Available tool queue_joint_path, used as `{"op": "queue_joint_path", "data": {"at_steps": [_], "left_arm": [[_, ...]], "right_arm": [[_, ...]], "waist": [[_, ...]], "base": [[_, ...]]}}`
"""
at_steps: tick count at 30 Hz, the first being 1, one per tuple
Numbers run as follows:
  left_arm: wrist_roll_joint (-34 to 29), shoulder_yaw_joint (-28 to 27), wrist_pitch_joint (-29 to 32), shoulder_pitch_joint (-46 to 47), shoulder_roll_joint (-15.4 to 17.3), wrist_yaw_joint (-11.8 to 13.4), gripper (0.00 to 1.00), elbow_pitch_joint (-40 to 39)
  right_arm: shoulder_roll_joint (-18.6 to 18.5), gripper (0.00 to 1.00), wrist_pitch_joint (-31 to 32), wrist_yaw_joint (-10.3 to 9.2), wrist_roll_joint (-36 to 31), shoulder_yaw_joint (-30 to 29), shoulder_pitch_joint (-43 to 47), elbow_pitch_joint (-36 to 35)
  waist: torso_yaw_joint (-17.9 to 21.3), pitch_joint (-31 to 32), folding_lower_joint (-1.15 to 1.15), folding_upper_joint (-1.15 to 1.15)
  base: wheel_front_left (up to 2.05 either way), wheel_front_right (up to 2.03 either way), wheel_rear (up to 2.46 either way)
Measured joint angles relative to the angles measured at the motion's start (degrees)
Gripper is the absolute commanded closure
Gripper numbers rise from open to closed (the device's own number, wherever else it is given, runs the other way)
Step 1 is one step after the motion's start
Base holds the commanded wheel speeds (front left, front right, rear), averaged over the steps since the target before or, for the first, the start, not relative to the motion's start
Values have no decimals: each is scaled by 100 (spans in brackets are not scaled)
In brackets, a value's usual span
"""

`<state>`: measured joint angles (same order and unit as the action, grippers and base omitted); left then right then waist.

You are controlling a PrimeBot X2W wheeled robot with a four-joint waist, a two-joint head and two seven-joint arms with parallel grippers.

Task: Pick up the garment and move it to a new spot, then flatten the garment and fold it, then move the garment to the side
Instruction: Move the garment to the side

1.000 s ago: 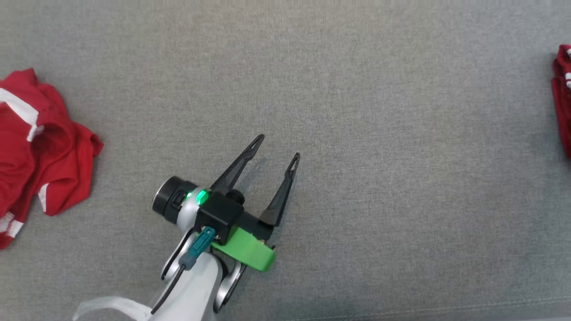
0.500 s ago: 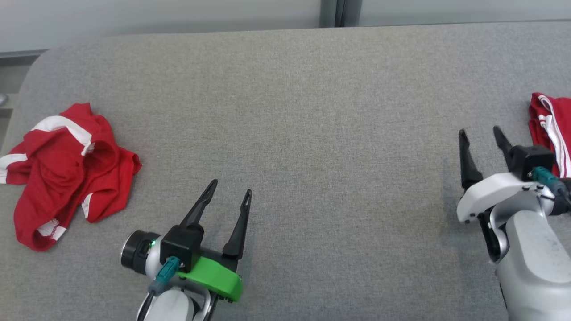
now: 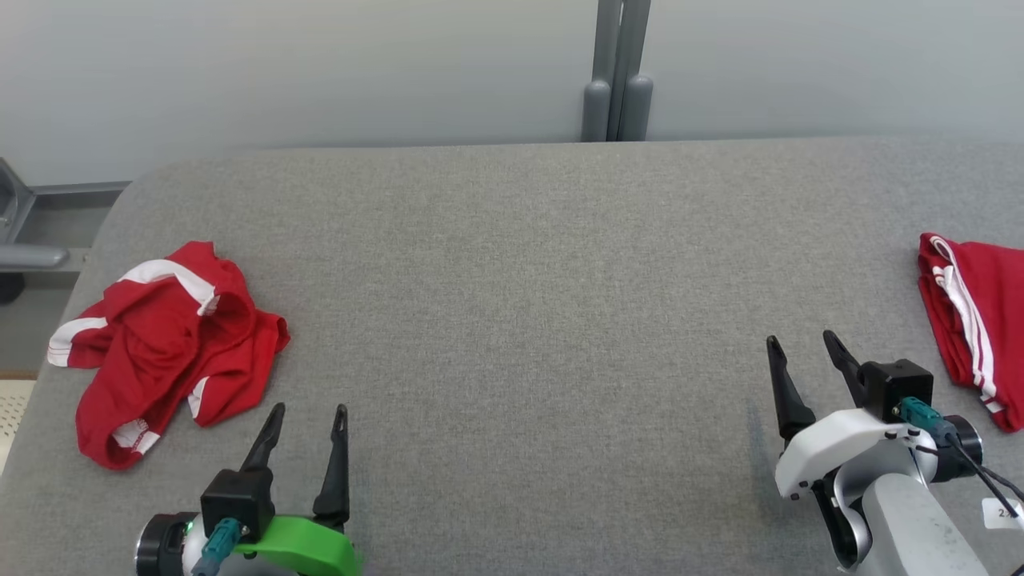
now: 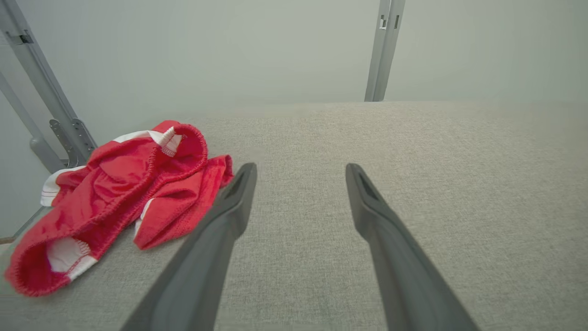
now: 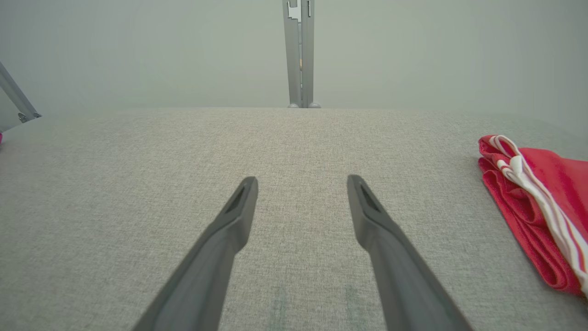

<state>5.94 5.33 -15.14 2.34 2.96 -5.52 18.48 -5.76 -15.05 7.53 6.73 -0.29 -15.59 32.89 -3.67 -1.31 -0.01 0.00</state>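
Note:
A crumpled red garment with white stripes (image 3: 164, 340) lies in a heap at the table's left side, and the left wrist view has the same crumpled garment (image 4: 124, 193) left of my fingers. A second red garment (image 3: 976, 324), folded flat with white stripes, rests at the right edge; this folded garment (image 5: 537, 209) sits to the right in the right wrist view. My left gripper (image 3: 308, 412) stands open near the front left, just right of the heap and apart from it. My right gripper (image 3: 802, 340) is open at the front right, left of the folded piece. Both hold nothing.
The grey fabric-covered table (image 3: 520, 304) spreads wide between the two garments. A pale wall with a grey vertical post (image 3: 616, 72) stands behind the far edge. Metal frame parts (image 3: 24, 232) show past the table's rounded left corner.
The head camera has tilted up, so the far edge and wall came into view. My left gripper drew back toward the front left, and the right gripper came into view at the front right.

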Motion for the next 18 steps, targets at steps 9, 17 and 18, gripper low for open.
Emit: {"op": "queue_joint_path", "data": {"at_steps": [9, 17, 18], "left_arm": [[-27, -400, 0, -98, -2, 85, 0, 303], [-26, -613, 0, -157, -7, 176, 0, 446], [-16, -631, 0, -162, -7, 178, 0, 465]], "right_arm": [[192, 0, 0, 0, 32, -20, 359, -210], [269, 0, 0, 0, -11, 12, 495, -374], [268, 0, 0, 0, -10, 20, 502, -392]], "waist": [[87, 239, 0, 0], [222, 311, 0, 0], [239, 320, 0, 0]], "base": [[0, 0, 0], [0, 0, 0], [0, 0, 0]]}}
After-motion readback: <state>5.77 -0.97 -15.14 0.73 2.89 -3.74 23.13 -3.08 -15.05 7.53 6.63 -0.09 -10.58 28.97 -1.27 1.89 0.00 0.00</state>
